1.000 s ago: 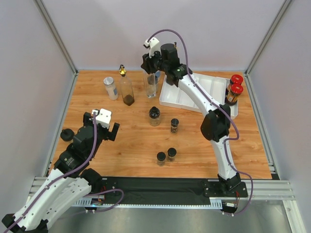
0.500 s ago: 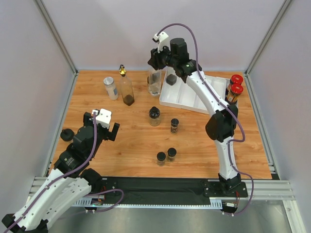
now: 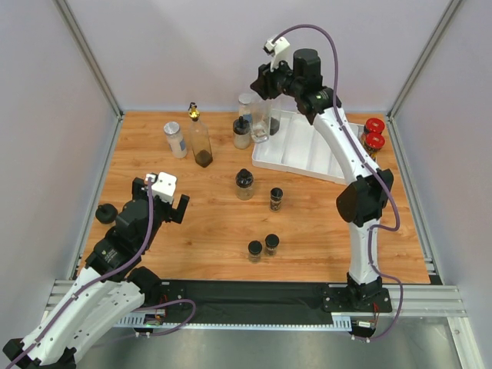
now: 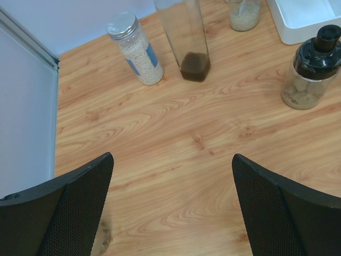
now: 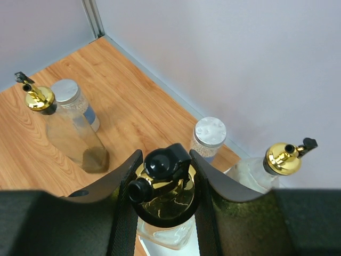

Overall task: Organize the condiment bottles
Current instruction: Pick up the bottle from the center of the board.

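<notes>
The right tool (image 5: pixel 164 213) is clenching the gold-spouted bottle (image 5: pixel 162 186) by its neck while the left tool (image 4: pixel 173 208) is hanging released, so I'd be lowering it upright, steering clear of the silver-lidded jar (image 5: pixel 209 136).

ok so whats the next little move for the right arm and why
Probably carry the gold-spouted bottle a little rightward, over the left compartment of the white tray. The right end effector is shut on the bottle's neck, and the bottle hangs at the tray's left edge, so that compartment looks like the closest place to set it down.
</notes>
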`<state>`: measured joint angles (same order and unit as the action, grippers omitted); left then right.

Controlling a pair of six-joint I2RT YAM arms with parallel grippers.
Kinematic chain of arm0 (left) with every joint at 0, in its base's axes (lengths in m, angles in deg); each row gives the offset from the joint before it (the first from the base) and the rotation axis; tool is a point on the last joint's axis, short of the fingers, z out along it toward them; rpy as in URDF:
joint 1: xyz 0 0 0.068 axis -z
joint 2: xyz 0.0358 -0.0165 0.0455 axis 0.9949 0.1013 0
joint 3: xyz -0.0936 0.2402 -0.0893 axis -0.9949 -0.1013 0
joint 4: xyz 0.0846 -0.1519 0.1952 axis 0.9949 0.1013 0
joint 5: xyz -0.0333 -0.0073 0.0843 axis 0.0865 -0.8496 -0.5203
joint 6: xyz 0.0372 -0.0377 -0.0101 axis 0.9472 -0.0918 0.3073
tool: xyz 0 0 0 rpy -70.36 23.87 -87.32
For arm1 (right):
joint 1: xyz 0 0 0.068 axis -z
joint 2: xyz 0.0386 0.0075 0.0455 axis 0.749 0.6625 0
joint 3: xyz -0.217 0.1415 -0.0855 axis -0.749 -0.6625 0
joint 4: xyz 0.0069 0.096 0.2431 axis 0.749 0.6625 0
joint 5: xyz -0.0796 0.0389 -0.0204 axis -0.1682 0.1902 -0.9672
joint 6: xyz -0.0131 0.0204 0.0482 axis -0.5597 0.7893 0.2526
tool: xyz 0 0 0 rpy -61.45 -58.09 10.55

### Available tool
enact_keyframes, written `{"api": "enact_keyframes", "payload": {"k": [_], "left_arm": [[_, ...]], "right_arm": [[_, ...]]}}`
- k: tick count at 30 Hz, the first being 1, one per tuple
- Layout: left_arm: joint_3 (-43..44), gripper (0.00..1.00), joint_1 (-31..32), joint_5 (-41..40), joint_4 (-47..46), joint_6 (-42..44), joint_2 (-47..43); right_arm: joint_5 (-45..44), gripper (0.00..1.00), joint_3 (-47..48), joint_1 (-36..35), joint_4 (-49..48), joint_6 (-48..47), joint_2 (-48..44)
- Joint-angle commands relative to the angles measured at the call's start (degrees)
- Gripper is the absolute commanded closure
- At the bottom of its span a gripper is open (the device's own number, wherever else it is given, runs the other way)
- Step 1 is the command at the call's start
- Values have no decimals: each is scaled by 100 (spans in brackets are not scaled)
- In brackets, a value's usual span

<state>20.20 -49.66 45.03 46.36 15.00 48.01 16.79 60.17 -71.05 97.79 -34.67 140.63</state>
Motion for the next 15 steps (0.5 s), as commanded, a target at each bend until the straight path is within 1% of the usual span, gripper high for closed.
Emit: {"api": "enact_keyframes", "payload": {"k": [1, 15], "left_arm": [[-30, 0, 19, 59, -85, 123, 5], [-47, 0, 11, 59, -85, 150, 84]], "right_arm": [[213, 100, 52, 145, -392, -193, -405], [275, 100, 8, 506, -735, -414, 166]]}}
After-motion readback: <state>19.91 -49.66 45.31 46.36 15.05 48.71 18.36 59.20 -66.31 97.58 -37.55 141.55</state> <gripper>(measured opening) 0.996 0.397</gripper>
